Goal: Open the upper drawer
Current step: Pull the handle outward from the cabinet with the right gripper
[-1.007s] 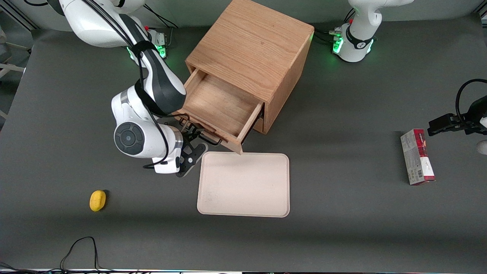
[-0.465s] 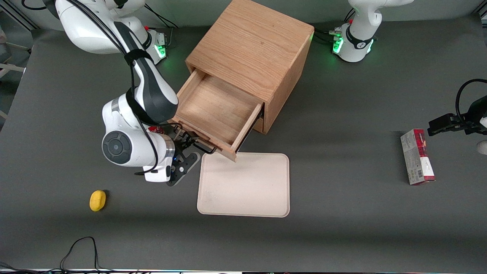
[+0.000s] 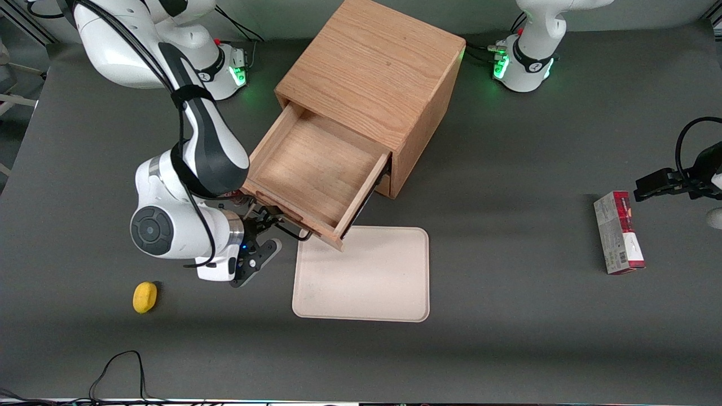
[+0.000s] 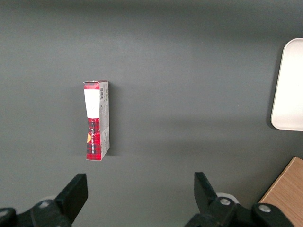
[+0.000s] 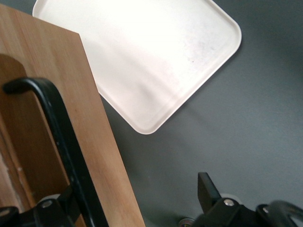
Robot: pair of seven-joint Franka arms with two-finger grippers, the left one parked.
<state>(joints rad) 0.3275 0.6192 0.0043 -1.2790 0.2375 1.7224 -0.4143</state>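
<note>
Dark grey matting covers the desk (image 3: 507, 349), on which a wooden cube cabinet (image 3: 375, 73) is set nearer the arm bases than the front camera. Its upper drawer (image 3: 307, 169) is seen pulled well out, the bare wooden tray exposed and one front corner overhanging a cream tray (image 3: 372, 282) laid flat nearer the camera. The working arm's gripper (image 3: 269, 221) is held at the drawer front, its fingers spread on either side of the black wire handle (image 5: 61, 137), which is seen passing between them. A red and white carton (image 3: 619, 232) is laid toward the parked arm's end, and a small yellow object (image 3: 145, 296) toward the working arm's.
</note>
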